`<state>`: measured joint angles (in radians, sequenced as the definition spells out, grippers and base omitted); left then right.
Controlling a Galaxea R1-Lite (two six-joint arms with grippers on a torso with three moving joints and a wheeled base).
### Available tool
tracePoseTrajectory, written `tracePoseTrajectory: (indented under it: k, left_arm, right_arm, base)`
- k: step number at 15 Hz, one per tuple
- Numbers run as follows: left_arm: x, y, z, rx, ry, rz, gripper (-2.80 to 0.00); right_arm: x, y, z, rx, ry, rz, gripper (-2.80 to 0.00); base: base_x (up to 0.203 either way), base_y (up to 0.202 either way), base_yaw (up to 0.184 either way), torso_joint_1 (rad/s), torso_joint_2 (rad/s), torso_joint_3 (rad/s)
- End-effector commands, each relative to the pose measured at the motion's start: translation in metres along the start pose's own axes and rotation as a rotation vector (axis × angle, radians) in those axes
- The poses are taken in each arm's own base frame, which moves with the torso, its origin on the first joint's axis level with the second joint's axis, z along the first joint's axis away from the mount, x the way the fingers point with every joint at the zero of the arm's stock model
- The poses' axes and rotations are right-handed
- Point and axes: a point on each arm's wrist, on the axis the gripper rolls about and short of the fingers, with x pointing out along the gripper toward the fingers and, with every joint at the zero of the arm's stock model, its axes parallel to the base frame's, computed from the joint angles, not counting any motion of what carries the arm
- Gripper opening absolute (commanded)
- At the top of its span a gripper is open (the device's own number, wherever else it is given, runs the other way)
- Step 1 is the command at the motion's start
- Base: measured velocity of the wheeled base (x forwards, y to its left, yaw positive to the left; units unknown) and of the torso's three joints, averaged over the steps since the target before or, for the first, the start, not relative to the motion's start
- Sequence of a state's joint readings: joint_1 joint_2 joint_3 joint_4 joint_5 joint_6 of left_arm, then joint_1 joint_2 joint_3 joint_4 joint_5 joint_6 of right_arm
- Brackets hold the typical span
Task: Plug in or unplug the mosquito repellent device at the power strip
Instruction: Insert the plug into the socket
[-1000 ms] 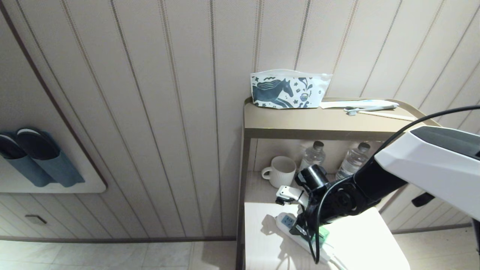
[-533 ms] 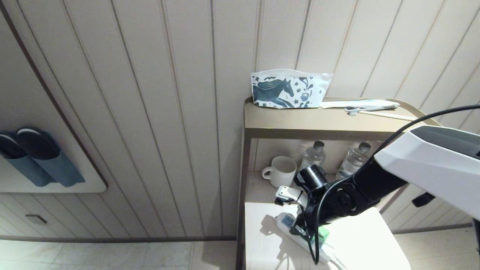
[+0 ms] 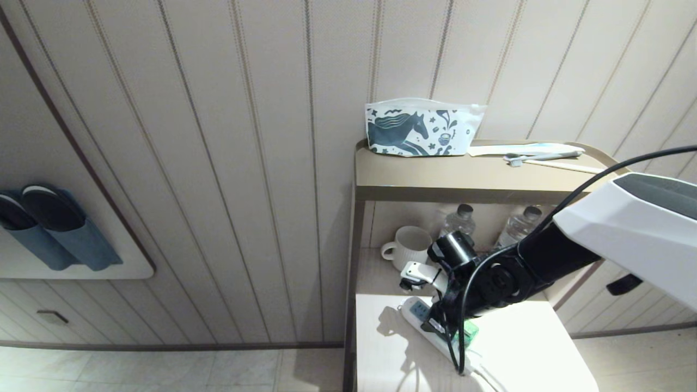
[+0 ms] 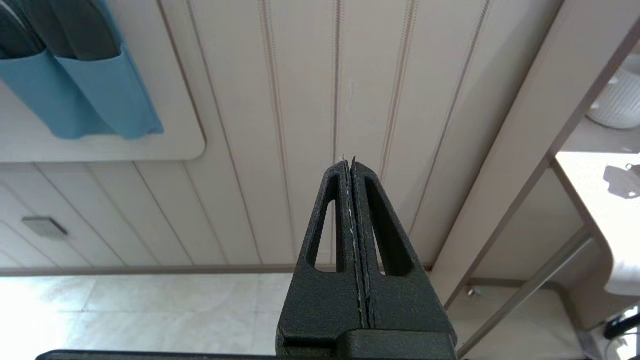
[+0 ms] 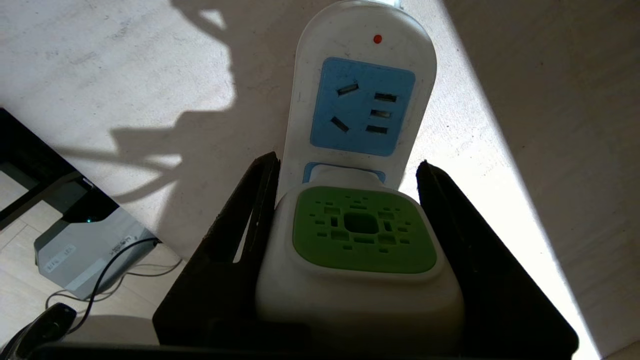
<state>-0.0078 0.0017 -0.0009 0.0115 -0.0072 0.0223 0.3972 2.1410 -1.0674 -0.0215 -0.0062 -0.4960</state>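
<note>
Right gripper clamped on the mosquito repellent device, power strip just ahead; lifting the strip along (unsecured).

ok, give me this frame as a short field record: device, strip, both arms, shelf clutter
device: mosquito repellent device, green-faced head, sitting on the power strip
strip: lifted off the white table with the device; end socket free
right gripper: jaws on either side of the device head
left gripper: jaws shut, parked away from the table, facing the wall
shelf: white mug, two water bottles
</note>
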Motion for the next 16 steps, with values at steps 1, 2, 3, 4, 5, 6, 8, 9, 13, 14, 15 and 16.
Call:
tracePoseTrajectory:
  k: [1,2,3,4,5,6,8,9,13,14,15,16]
  left_arm:
    - [0.000,0.000,0.000,-0.007,0.000,-0.007,-2.80]
    - [0.000,0.000,0.001,-0.007,0.000,-0.008,-2.80]
    - [0.000,0.000,0.000,-0.007,0.001,-0.007,-2.80]
    - [0.000,0.000,0.000,-0.007,0.001,-0.006,-2.80]
    - [0.000,0.000,0.001,-0.007,0.000,-0.007,-2.80]
    - [0.000,0.000,0.000,-0.007,0.003,-0.007,-2.80]
    - [0.000,0.000,0.000,-0.007,0.002,-0.008,-2.80]
    - [0.000,0.000,0.001,-0.007,0.000,-0.007,-2.80]
    - [0.000,0.000,0.000,-0.007,0.002,-0.006,-2.80]
    - [0.000,0.000,0.001,-0.007,-0.001,-0.007,-2.80]
    - [0.000,0.000,0.000,-0.007,0.003,-0.007,-2.80]
    - [0.000,0.000,0.001,-0.007,0.000,-0.008,-2.80]
  right_arm:
    - [-0.006,-0.001,0.001,-0.003,-0.012,-0.005,-2.80]
    - [-0.005,-0.001,0.001,-0.001,-0.011,-0.004,-2.80]
    - [-0.005,0.000,0.001,0.003,-0.009,-0.003,-2.80]
    - [-0.005,0.000,0.000,0.004,-0.008,-0.002,-2.80]
    - [-0.006,0.000,0.001,0.005,-0.012,-0.004,-2.80]
    - [-0.006,-0.001,0.002,0.010,-0.014,-0.005,-2.80]
    - [-0.005,0.000,0.000,0.015,-0.005,-0.001,-2.80]
    - [-0.005,0.002,-0.004,0.014,0.005,0.004,-2.80]
    - [-0.011,0.004,-0.009,0.008,0.053,0.029,0.00]
    - [-0.013,-0.001,-0.001,0.012,0.031,0.016,0.00]
    - [-0.014,-0.004,0.004,0.012,0.016,0.007,0.00]
    - [-0.015,-0.004,0.003,0.010,0.016,0.007,0.00]
  base:
    - [0.000,0.000,0.000,0.000,0.00,0.000]
    - [0.000,0.000,0.000,0.000,0.00,0.000]
    - [0.000,0.000,0.000,0.000,0.00,0.000]
    - [0.000,0.000,0.000,0.000,0.00,0.000]
    - [0.000,0.000,0.000,0.000,0.00,0.000]
    - [0.000,0.000,0.000,0.000,0.00,0.000]
    - [0.000,0.000,0.000,0.000,0.00,0.000]
    - [0.000,0.000,0.000,0.000,0.00,0.000]
    - [0.000,0.000,0.000,0.000,0.00,0.000]
    - [0.000,0.000,0.000,0.000,0.00,0.000]
    - [0.000,0.000,0.000,0.000,0.00,0.000]
    - [0.000,0.000,0.000,0.000,0.00,0.000]
